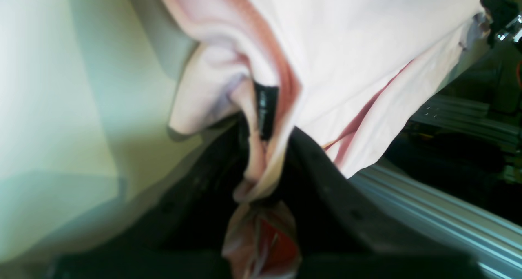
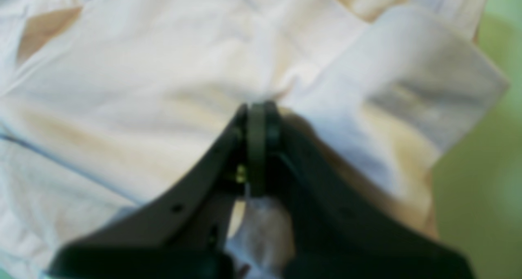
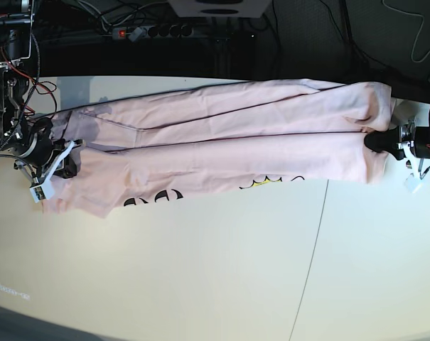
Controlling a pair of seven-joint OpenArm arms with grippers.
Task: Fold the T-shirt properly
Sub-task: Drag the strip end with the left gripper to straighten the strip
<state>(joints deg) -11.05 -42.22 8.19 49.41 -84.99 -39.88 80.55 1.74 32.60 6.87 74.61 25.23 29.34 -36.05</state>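
T-shirt (image 3: 222,142): pale pink, stretched into a long band across the far part of the worktop (image 3: 215,270), with both ends held by the hands.
Long axis: ran side to side in the base view, from the right hand at that view's left to the left hand at its right.
Fold state: doubled lengthwise; a crease line ran along the band, with an upper layer behind it and a lower layer in front of it.
Print: bits of black lettering and a yellow patch peeked out along the T-shirt's near edge, toward the middle and the right-hand end.
Left hand (image 1: 261,164): clamped together on a bunched corner of the T-shirt; cloth was pinched between the black fingers and spilled out beyond them.
Right hand (image 2: 257,120): fingers pressed together on the T-shirt's other end, with a tuft of cloth showing behind the tips; the view was blurred.
Near edge at the right hand's end: sagged in a loose flap onto the worktop.
Worktop: pale and plain, with a thin seam line running forward from below the T-shirt's left-hand end.
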